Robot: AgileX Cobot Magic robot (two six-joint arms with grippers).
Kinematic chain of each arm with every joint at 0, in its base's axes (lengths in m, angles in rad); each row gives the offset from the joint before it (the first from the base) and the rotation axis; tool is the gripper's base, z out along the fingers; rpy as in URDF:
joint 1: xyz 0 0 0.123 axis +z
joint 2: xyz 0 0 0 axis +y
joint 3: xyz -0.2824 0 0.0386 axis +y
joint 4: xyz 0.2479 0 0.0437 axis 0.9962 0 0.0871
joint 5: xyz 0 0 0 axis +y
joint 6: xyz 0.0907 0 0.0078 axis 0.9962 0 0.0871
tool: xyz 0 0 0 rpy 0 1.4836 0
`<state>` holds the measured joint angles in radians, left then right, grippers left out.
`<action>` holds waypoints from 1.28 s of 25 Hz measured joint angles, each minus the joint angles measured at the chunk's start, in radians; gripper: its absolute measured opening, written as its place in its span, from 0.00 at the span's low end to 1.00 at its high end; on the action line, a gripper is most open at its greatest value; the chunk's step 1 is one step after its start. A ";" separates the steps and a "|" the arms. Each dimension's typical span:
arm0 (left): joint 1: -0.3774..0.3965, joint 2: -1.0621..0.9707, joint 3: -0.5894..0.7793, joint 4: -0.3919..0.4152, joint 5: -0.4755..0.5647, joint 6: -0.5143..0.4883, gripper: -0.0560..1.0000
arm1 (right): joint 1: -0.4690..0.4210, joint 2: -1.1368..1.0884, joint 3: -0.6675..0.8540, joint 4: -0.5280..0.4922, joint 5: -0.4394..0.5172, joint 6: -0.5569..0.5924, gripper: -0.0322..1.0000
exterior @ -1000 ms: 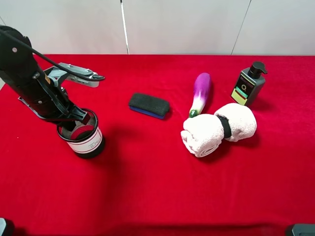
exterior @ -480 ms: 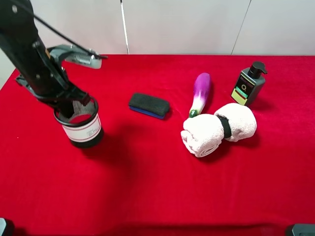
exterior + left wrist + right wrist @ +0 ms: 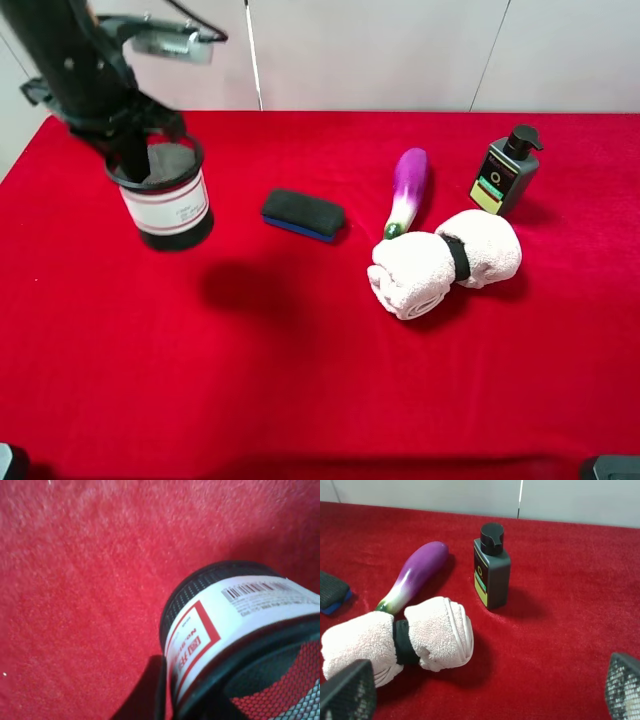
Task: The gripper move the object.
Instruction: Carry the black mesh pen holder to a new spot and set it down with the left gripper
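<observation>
You're holding the mesh cup (image 3: 168, 205) aloft over the far left of the red cloth (image 3: 300, 380), left gripper (image 3: 134, 160) jaws pinching its rim, mid-transfer; next move prob. calling for a level set-down.

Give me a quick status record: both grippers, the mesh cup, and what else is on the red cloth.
left gripper: clamped on the mesh cup's rim
mesh cup: upright, apparently lifted off the red cloth, its shadow apart from it
right gripper: open, holding nothing
other items: sponge block, eggplant, pump bottle, rolled towel, all right of the cup
</observation>
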<state>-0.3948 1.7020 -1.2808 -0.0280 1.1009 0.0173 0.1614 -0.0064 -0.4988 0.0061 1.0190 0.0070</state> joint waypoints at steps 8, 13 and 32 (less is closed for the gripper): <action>-0.102 0.186 -0.345 0.022 0.091 0.006 0.10 | 0.000 0.000 0.000 0.000 0.000 0.000 0.70; -0.161 0.310 -0.528 0.028 0.092 0.022 0.10 | 0.000 0.000 0.000 0.000 0.000 0.000 0.70; -0.205 0.559 -0.815 0.028 0.088 0.101 0.10 | 0.000 0.000 0.000 0.000 0.000 0.000 0.70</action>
<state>-0.6003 2.2611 -2.0955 0.0000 1.1886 0.1182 0.1614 -0.0064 -0.4988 0.0061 1.0190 0.0070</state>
